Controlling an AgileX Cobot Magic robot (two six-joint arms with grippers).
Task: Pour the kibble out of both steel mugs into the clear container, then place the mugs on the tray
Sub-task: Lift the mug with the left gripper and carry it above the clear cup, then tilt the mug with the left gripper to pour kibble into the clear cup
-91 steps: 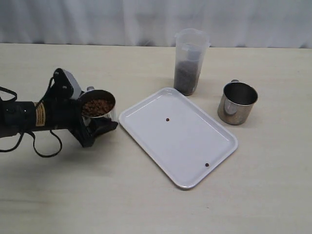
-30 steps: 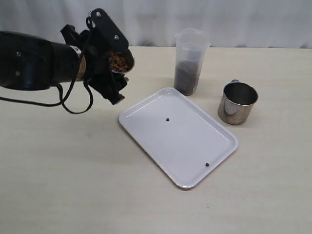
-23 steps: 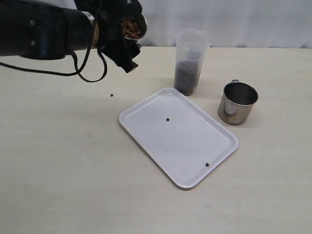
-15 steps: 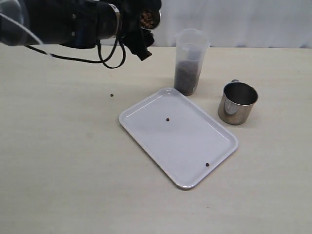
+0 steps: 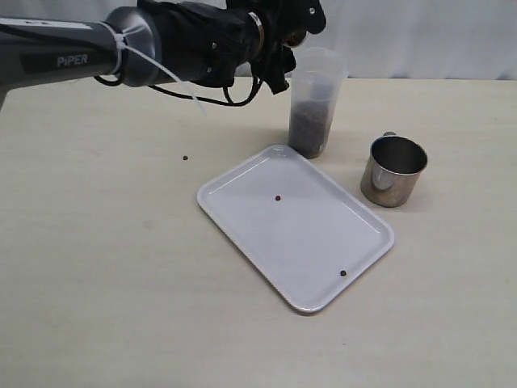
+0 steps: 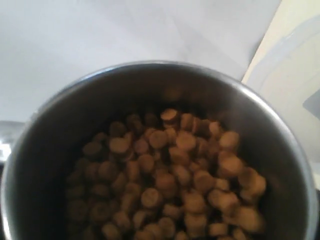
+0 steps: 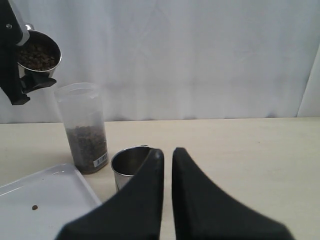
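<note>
Steel mug [image 6: 150,82] of kibble [image 6: 170,190] aloft, clasped by left hand [image 5: 289,40] beside clear container [image 5: 313,97] (right hand [image 7: 166,160] closed, empty)

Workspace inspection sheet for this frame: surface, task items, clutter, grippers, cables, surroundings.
Surface: pale table.
Job's things: clear container part filled with kibble; tray beside it; held steel mug, holding kibble, aloft near the container's rim; second steel mug upright on the table.
Clutter: two stray pellets on tray; loose pellet on table.
Grippers: left gripper clamps held steel mug; right gripper shut, empty.
Cables: black cables loop under left arm.
Surroundings: white curtain.
</note>
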